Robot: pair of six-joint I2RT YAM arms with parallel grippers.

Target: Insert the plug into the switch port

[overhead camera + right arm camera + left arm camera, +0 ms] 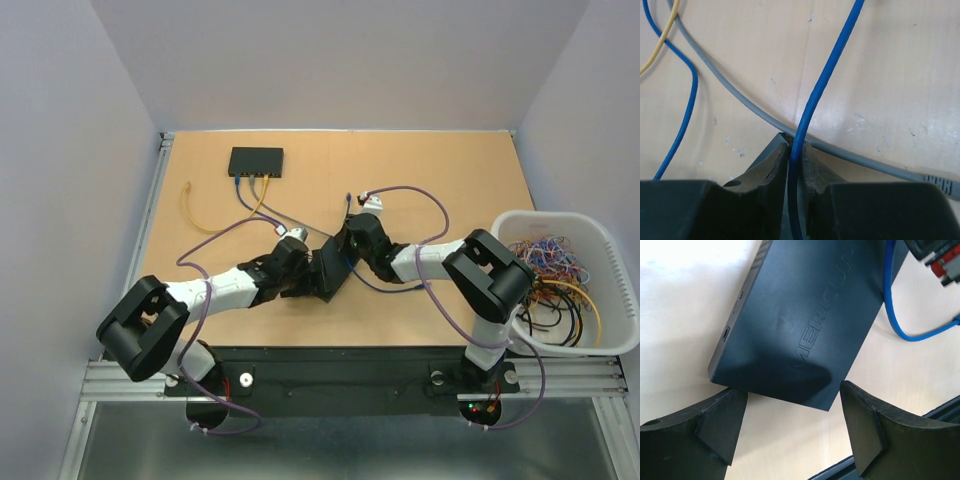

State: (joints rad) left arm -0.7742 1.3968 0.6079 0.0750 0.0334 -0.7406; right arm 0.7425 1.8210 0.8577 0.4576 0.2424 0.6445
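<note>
Currently my right gripper is loosely around the thin blue network cable, its plug lying outside the wrist view; my left gripper is hanging wide open over the flat black plastic switch. To my mind, sliding the grip nearer the plug is looking wise before aiming at a port

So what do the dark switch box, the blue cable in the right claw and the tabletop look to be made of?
The dark switch box: likely moulded plastic or painted metal, satin, with embossed lettering and a soft sheen. The blue cable, loose in the right claw: smooth glossy rubbery jacket, probably PVC. The tabletop: pale wood or laminate, matte, scuffed, with faint grain.
</note>
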